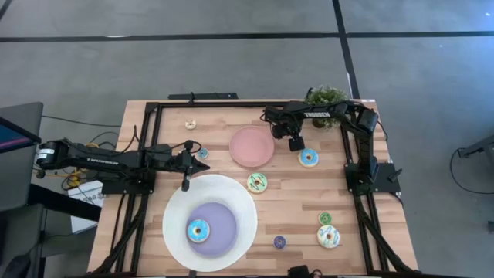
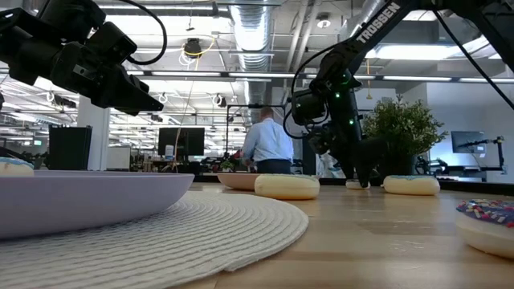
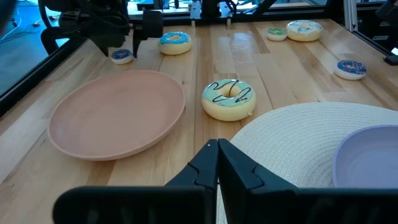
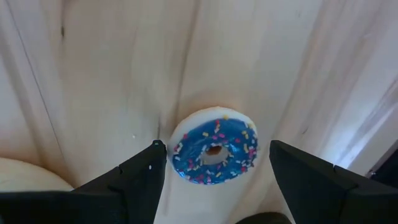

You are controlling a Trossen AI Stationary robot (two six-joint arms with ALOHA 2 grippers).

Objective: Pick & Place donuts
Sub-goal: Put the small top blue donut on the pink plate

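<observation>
My right gripper (image 4: 214,146) is open and hangs low over a coin-sized blue sprinkled donut (image 4: 233,155) on the wood beside the pink plate. Its fingers stand on either side of the donut without touching it. My left gripper (image 3: 217,158) is shut and hovers over the far rim of the white placemat (image 1: 185,184). A blue donut (image 1: 197,230) lies on the lavender plate. Lying flat on the table are a green donut (image 1: 257,182), a larger blue one (image 1: 309,158), a white sprinkled one (image 1: 329,236), and small cream (image 1: 190,123), blue (image 1: 202,154), green (image 1: 325,218) and purple (image 1: 279,242) ones.
The pink plate (image 1: 252,147) sits at the table's far middle, and the big white placemat (image 1: 235,194) at the near left. A potted plant (image 1: 328,98) stands in the far right corner. Black frame rails (image 1: 231,105) border the table. A person (image 2: 269,144) stands in the room beyond.
</observation>
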